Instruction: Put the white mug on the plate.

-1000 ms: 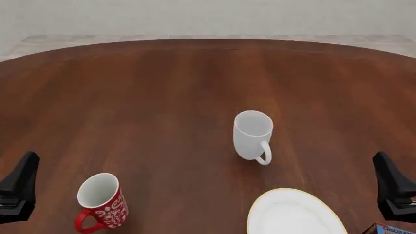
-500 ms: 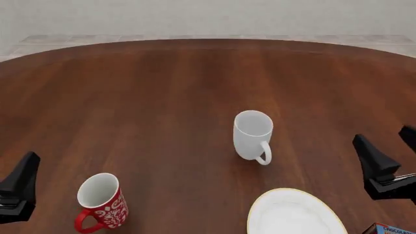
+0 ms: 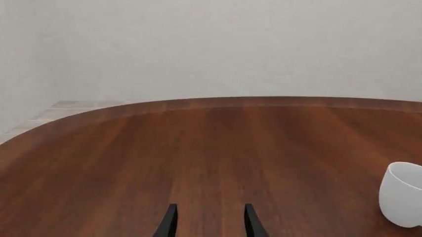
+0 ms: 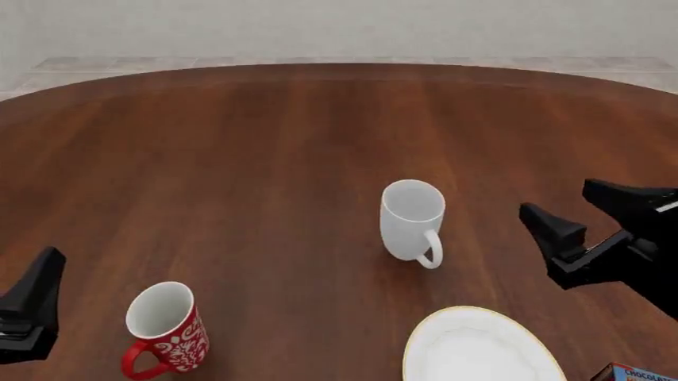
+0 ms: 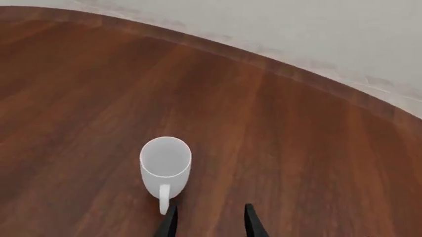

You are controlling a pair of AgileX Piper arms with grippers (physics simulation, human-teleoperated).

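The right gripper (image 4: pixel 561 214), jaws parted and empty, is near the upright white mug (image 4: pixel 411 220); the plate (image 4: pixel 479 348) sits at the table's (image 4: pixel 212 159) near edge.

right end effector (image 4: pixel 572 214) agape, left end effector (image 4: pixel 32 305) low

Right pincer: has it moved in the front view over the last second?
Yes. The right pincer has advanced up and leftward from the frame's right edge toward the white mug, which has stayed put, as has the plate.
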